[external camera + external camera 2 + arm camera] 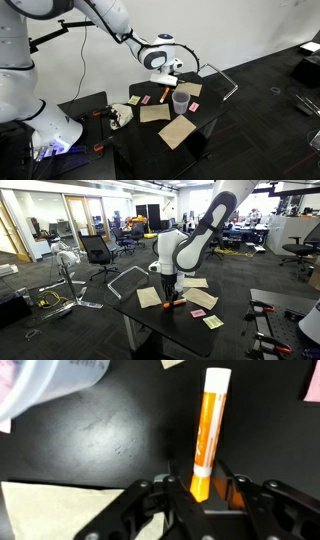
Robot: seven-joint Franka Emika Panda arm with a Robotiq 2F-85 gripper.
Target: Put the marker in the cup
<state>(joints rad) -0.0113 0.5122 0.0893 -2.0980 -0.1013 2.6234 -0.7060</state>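
The white Franka arm [100,20] reaches over a black table [215,115], where tan paper sheets [178,130] lie flat. The gripper [205,495] points down, low over the table, just beside the translucent cup [181,101], which stands upright near the middle. In the wrist view the orange marker [207,430] lies on the dark surface, its near end between the two fingers, apart from the cup. The jaws stand close on both sides of it, but I cannot tell if they press it. A small pink piece [197,313] and a yellow piece [213,322] lie nearer the table edge.
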